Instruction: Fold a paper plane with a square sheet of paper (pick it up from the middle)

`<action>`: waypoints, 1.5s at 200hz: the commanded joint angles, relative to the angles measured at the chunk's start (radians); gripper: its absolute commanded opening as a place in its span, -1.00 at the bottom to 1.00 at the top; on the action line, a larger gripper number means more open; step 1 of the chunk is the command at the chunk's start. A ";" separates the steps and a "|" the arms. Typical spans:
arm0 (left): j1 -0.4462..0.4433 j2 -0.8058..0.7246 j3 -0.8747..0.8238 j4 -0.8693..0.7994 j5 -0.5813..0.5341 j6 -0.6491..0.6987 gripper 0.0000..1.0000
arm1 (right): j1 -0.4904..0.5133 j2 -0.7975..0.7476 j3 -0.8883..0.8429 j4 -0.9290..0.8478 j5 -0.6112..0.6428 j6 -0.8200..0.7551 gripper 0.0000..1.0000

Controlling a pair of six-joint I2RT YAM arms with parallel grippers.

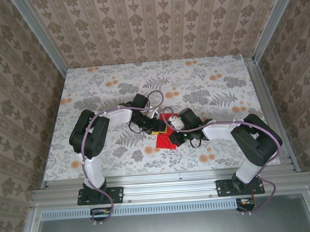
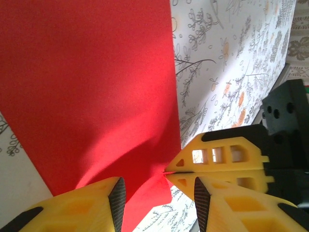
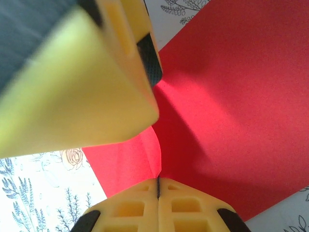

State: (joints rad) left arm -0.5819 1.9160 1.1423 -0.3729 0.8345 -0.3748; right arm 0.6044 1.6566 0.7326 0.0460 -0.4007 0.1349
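Observation:
The square sheet of paper (image 1: 165,141) is bright red and lies on the flowered table between the two arms. In the right wrist view my right gripper (image 3: 158,186) is shut on a raised ridge of the sheet (image 3: 231,106), its two yellow fingers pressed together. The paper curls up into that pinch. My left gripper (image 2: 159,193) stands open over the sheet (image 2: 87,87), with red paper lying loose between its black pads (image 2: 117,197). The right gripper's shut tips (image 2: 169,172) meet the paper's edge just ahead of the left jaws. From above, both grippers (image 1: 157,129) (image 1: 173,137) crowd over the sheet.
The flowered tablecloth (image 1: 205,84) stretches behind and to both sides of the paper. Metal frame rails (image 1: 268,109) border the table, with patterned walls beyond. The left gripper's finger (image 3: 82,82) looms close above the right gripper.

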 commanded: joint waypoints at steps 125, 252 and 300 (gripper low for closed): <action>-0.033 0.010 -0.075 0.080 0.053 -0.051 -0.11 | -0.005 -0.013 -0.026 0.027 -0.047 0.048 -1.00; -0.007 0.014 -0.111 0.144 0.065 -0.080 -0.11 | -0.116 -0.013 -0.127 0.339 -0.283 0.436 -0.34; 0.002 0.004 -0.128 0.185 0.084 -0.108 -0.11 | -0.118 0.031 -0.101 0.290 -0.294 0.475 -0.36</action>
State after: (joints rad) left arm -0.5892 1.9198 1.0336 -0.2207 0.8875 -0.4572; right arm 0.4904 1.6581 0.6151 0.3454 -0.6598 0.5686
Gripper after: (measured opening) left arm 0.445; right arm 0.321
